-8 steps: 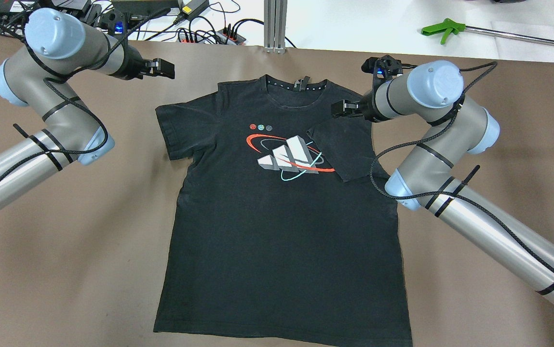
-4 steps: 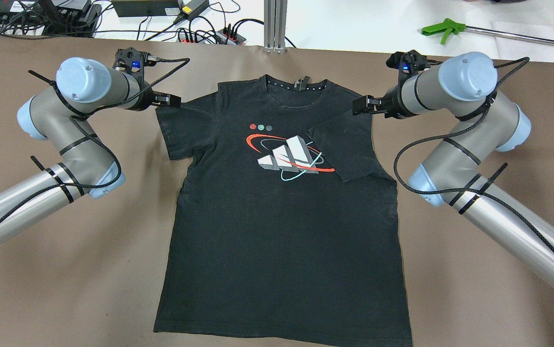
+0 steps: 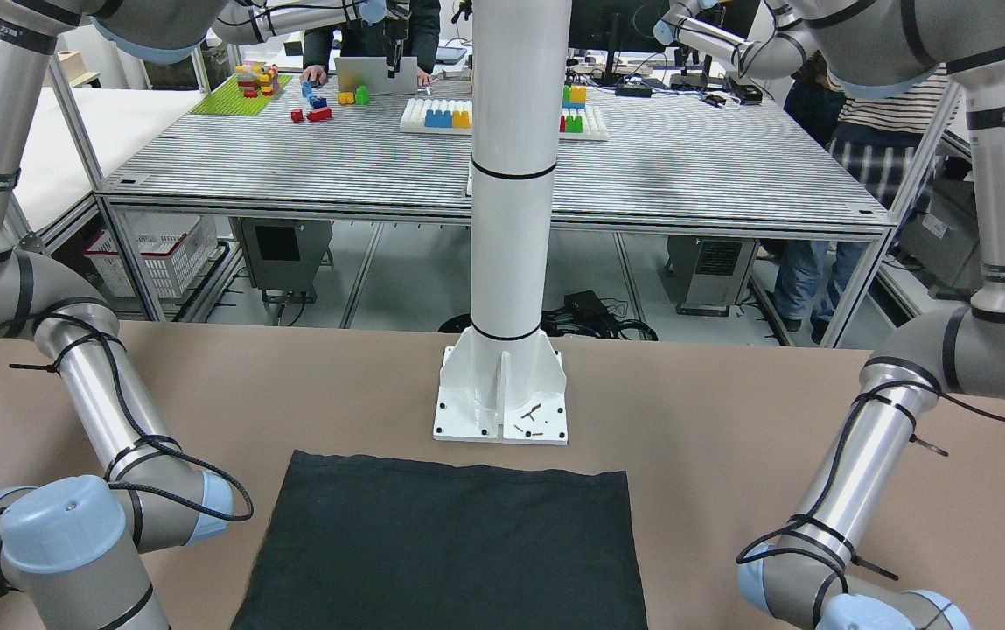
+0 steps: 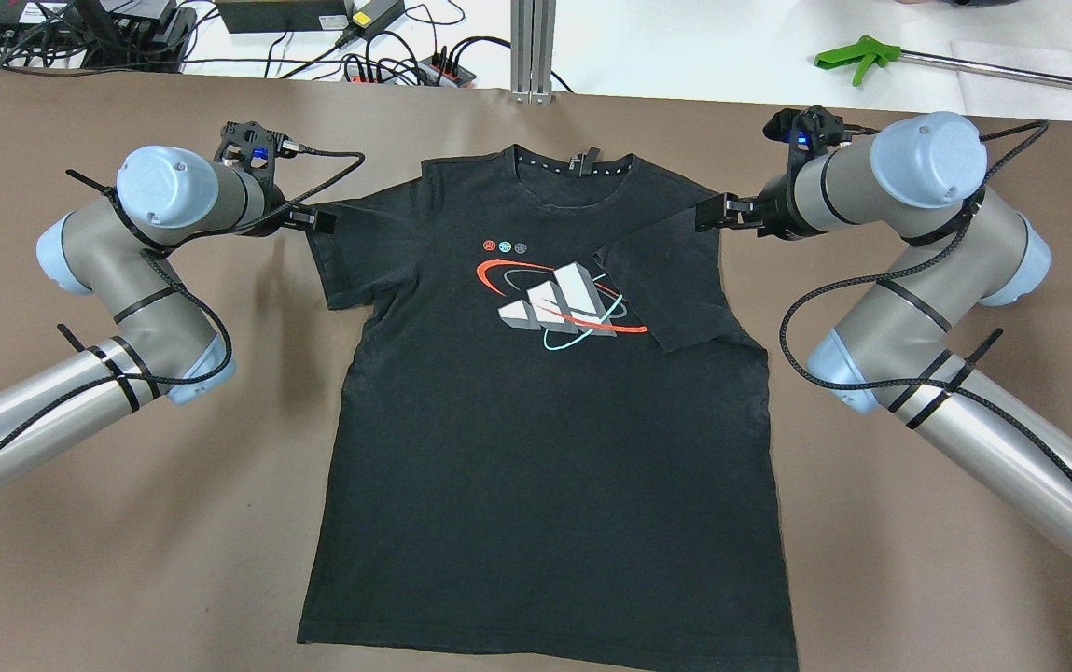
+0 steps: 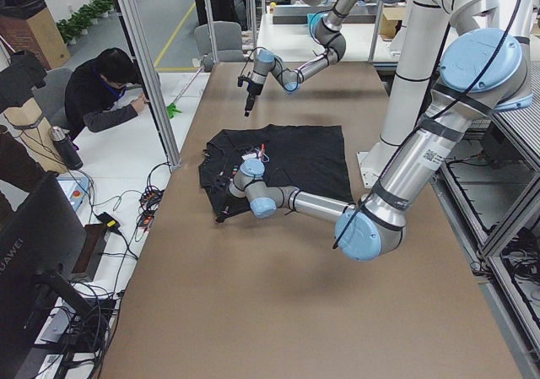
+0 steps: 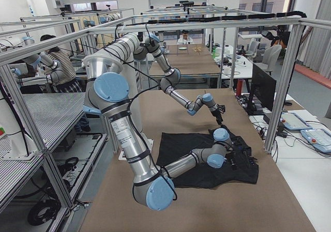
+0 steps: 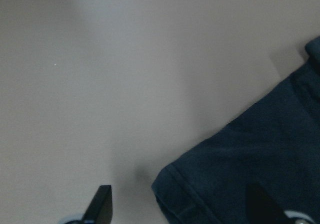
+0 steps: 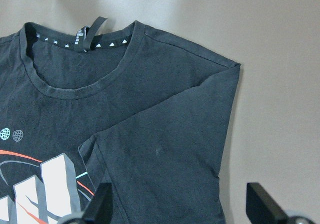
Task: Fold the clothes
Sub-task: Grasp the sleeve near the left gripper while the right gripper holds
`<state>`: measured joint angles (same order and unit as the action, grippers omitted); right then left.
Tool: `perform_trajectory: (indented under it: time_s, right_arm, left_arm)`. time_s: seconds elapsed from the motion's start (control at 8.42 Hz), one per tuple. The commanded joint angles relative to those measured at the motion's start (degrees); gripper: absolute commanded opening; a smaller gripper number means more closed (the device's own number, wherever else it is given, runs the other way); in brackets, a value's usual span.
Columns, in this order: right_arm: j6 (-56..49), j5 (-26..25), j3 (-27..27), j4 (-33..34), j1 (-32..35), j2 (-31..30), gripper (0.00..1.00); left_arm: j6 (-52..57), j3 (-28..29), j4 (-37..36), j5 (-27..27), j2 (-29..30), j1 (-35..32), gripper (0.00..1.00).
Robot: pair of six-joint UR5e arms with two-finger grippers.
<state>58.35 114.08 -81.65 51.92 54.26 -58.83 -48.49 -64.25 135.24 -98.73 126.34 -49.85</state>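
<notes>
A black T-shirt (image 4: 545,411) with a white three-bar logo (image 4: 559,299) lies flat and face up on the brown table (image 4: 125,523), collar at the far side. Its sleeve on the view's right (image 4: 671,285) is folded in over the chest. The other sleeve (image 4: 349,252) lies spread out. My left gripper (image 4: 316,220) is open and low at that sleeve's outer corner, which shows between its fingers in the left wrist view (image 7: 240,174). My right gripper (image 4: 713,213) is open and empty beside the folded shoulder (image 8: 200,109). The front-facing view shows only the shirt's hem end (image 3: 450,542).
A green-handled tool (image 4: 857,58), cables and power strips (image 4: 405,65) and a metal post (image 4: 532,47) lie past the table's far edge. The robot's white pillar base (image 3: 502,394) stands near the hem. A person (image 5: 105,92) sits beyond the far end.
My left gripper has come down and toward me from near the collar side to the spread sleeve's corner. My right gripper has drawn back to the right, off the folded sleeve.
</notes>
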Motion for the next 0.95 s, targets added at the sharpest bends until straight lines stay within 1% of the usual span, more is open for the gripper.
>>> perform_trajectory:
  time_s: [0.0, 0.12, 0.24, 0.36, 0.48, 0.59, 0.71, 0.83]
  right_arm:
    - [0.0, -0.1, -0.3, -0.1, -0.1, -0.6, 0.94]
    - [0.0, -0.1, -0.3, -0.1, -0.1, -0.8, 0.94]
    - [0.0, -0.1, -0.3, -0.1, -0.1, -1.0, 0.94]
    - [0.0, -0.1, -0.3, -0.1, -0.1, -1.0, 0.94]
    - [0.0, -0.1, -0.3, -0.1, -0.2, -1.0, 0.94]
    - [0.0, -0.2, -0.3, -0.1, -0.3, -1.0, 0.94]
    - [0.0, -0.3, -0.3, -0.1, -0.4, -1.1, 0.94]
    - [0.0, -0.3, -0.1, -0.1, -0.4, -1.1, 0.94]
  left_arm:
    - [0.2, 1.4, 1.6, 1.3, 0.0, 2.2, 0.94]
    - [0.1, 1.4, 1.5, 2.4, 0.1, 3.2, 0.91]
    - [0.1, 1.8, 1.5, 2.4, 0.5, 3.2, 0.85]
    - [0.2, 1.8, 1.5, 2.3, 0.6, 3.1, 0.75]
    - [0.2, 1.8, 1.4, 2.3, 0.9, 3.1, 0.54]
    - [0.2, 1.8, 1.3, 2.3, 1.2, 3.1, 0.25]
    - [-0.1, 1.8, 1.3, 2.3, 1.6, 3.1, 0.04]
    - [-0.3, 1.6, 0.7, 2.1, 2.7, 2.8, 0.0]
